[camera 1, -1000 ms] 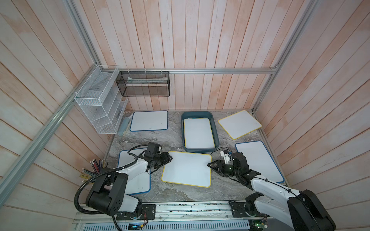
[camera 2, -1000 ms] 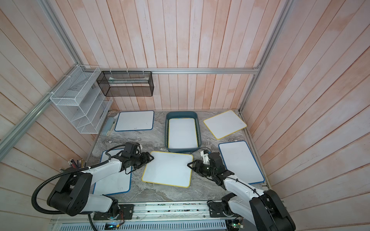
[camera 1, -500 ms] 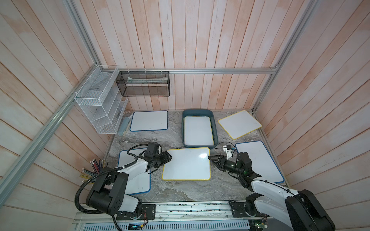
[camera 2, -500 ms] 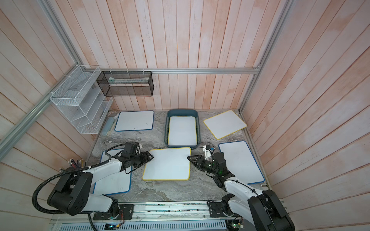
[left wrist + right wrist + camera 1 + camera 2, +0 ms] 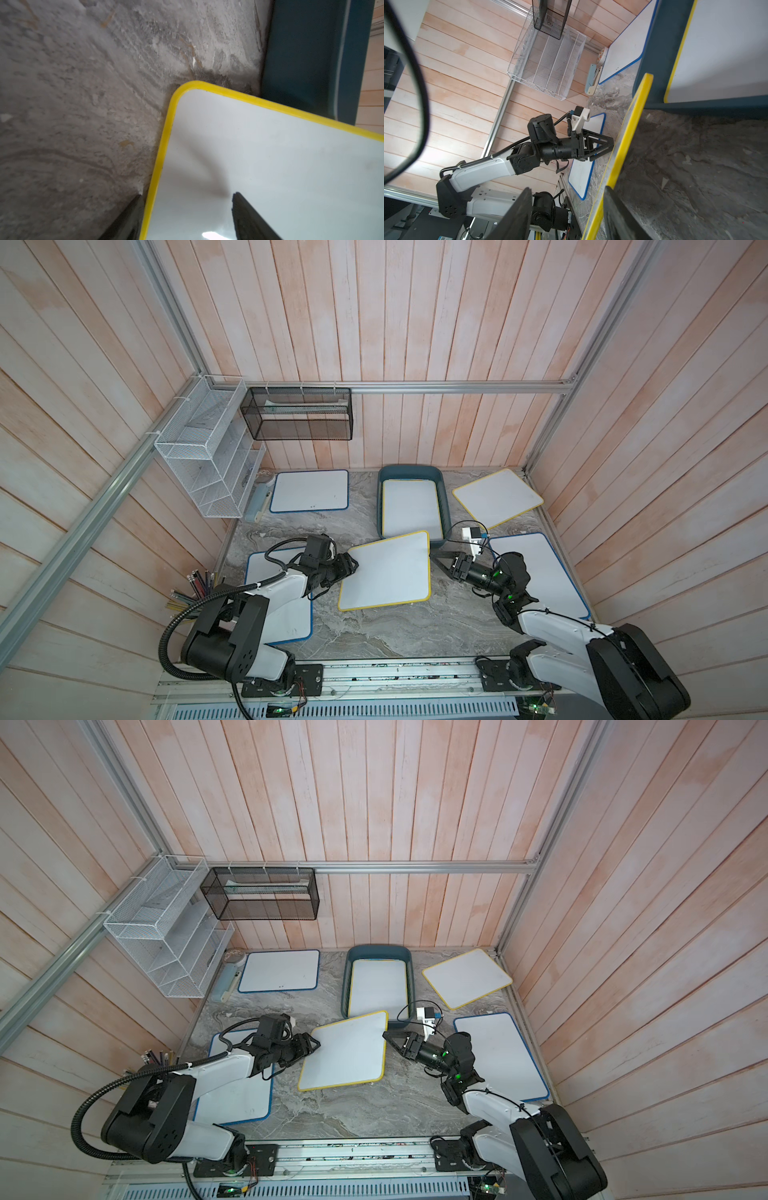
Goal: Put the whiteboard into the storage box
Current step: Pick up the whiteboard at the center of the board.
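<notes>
A yellow-framed whiteboard (image 5: 386,572) (image 5: 345,1052) is tilted over mid-table, its right side raised off the table and its far corner over the near rim of the dark teal storage box (image 5: 444,506) (image 5: 345,986). Inside the box lies another yellow-edged whiteboard (image 5: 411,506). My left gripper (image 5: 353,568) (image 5: 187,195) is open at the board's left edge, one finger beside the yellow frame (image 5: 164,145) and one over the white face. My right gripper (image 5: 433,558) (image 5: 569,189) is open at the opposite edge, which passes between its fingers close to one of them. The box wall (image 5: 311,52) stands just beyond the board's corner.
Blue-framed boards lie at the far left (image 5: 309,490), near right (image 5: 536,572) and under my left arm (image 5: 282,614). A yellow-framed one (image 5: 496,497) sits at the far right. A white wire rack (image 5: 208,460) and black mesh basket (image 5: 297,414) hang on the walls.
The yellow-framed whiteboard's right side has been lifted, tilting the board, and its far corner now overlaps the storage box's near rim. Both grippers have stayed at its edges with the same opening.
</notes>
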Motion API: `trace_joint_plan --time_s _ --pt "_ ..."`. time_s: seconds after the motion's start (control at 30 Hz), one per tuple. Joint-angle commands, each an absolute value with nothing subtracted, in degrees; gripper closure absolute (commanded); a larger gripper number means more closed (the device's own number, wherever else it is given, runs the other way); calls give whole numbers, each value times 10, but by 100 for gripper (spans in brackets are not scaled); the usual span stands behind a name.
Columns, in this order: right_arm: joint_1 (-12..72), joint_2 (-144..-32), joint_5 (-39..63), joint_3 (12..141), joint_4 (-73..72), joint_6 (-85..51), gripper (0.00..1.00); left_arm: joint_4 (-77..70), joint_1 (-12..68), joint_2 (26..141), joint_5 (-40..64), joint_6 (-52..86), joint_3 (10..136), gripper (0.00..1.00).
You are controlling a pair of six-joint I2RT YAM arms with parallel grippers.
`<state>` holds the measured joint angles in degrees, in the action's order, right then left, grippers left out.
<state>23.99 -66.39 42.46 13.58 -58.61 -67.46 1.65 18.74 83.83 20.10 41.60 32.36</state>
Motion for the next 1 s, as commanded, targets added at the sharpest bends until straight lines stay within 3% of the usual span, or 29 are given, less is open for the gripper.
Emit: trace_joint_plan --time_s 0.0,0.53,0.67,0.8,0.97 --pt "271 -704 499 147 -581 -692 44 79 217 887 328 445 288 31" --pt "252 -823 502 179 -646 -695 45 75 218 871 326 453 279 31" --pt "205 -754 444 187 -392 -589 45 93 218 863 315 444 284 31" --pt "192 -689 262 267 -32 -434 45 94 218 862 316 442 288 31" --pt "144 -653 172 261 122 -392 44 119 218 856 296 428 297 31"
